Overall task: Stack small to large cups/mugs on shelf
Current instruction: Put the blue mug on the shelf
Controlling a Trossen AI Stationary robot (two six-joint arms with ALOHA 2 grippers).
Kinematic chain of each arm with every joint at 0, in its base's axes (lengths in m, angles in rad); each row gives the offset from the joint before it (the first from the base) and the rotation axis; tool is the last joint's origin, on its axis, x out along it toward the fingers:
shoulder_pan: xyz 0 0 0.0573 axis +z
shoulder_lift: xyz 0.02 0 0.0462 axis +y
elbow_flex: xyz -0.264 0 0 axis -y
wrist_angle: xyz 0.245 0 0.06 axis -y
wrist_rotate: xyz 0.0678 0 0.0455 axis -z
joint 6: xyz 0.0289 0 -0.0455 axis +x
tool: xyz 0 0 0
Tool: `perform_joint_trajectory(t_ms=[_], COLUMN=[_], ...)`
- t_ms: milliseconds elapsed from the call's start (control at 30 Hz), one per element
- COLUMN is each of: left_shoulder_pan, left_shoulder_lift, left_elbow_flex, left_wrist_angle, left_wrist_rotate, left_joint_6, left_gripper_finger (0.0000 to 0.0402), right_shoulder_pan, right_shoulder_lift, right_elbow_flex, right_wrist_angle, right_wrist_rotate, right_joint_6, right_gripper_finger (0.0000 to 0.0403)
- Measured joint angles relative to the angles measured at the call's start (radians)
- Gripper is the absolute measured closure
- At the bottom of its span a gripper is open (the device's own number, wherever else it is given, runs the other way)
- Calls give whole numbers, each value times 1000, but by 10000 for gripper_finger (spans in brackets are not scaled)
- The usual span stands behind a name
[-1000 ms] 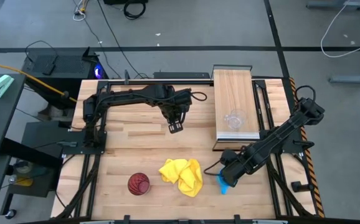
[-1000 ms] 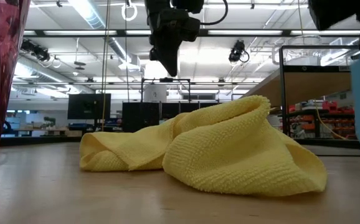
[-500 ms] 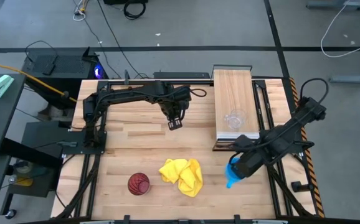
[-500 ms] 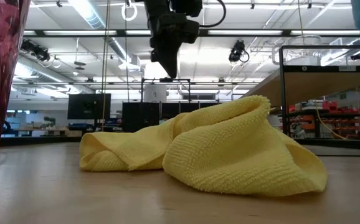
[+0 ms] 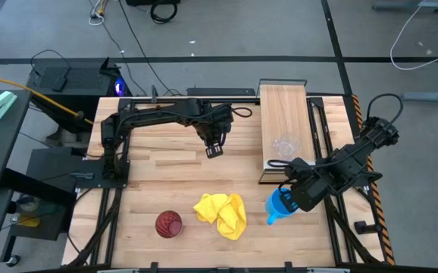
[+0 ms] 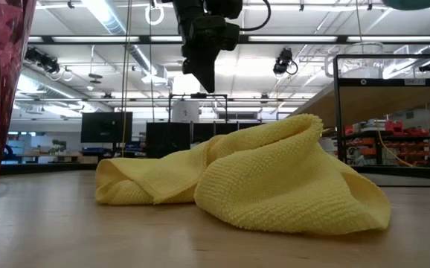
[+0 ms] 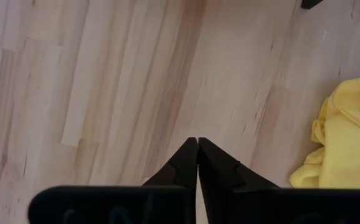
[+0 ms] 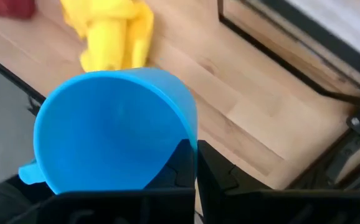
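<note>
The blue mug (image 5: 280,205), likely light, stiff and slick-walled, hangs above the table just short of the shelf (image 5: 286,121), pinched by its rim in the closed right gripper (image 8: 196,163), while the left gripper (image 5: 214,150), closed and empty, waits mid-table.

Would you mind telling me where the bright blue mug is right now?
In the high view the bright blue mug is held by the right gripper above the table's right front, between the yellow cloth and the light-wood shelf.

No readable text, no labels, no brands (none anywhere)
</note>
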Motion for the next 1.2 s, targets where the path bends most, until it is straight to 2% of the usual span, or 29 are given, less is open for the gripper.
perform_joint_trajectory(t_ms=[167, 400, 633, 833, 1033, 1200], left_shoulder_pan=[1, 16, 46, 86, 121, 131], left_shoulder_lift=[0, 0, 0, 0, 0, 0], left_elbow_flex=[0, 0, -1, -1, -1, -1], left_wrist_angle=[0, -12, -51, -55, -43, -40], left_wrist_rotate=[0, 0, 1, 0, 0, 0], left_joint_6=[0, 0, 4, 8, -3, -2], left_gripper_finger=[375, 388, 386, 375, 383, 391], right_shoulder_pan=[-60, -242, -509, -796, -1051, -1180], right_shoulder_lift=[-5, -11, -51, -124, -181, -195], right_elbow_flex=[59, 130, 133, 133, 133, 133], right_wrist_angle=[0, 1, 1, 0, 0, 0], right_wrist_rotate=[89, 148, 166, 218, 214, 192], right_joint_6=[-41, -268, -508, -656, -695, -664], right_gripper_finger=[400, 400, 400, 400, 400, 400])
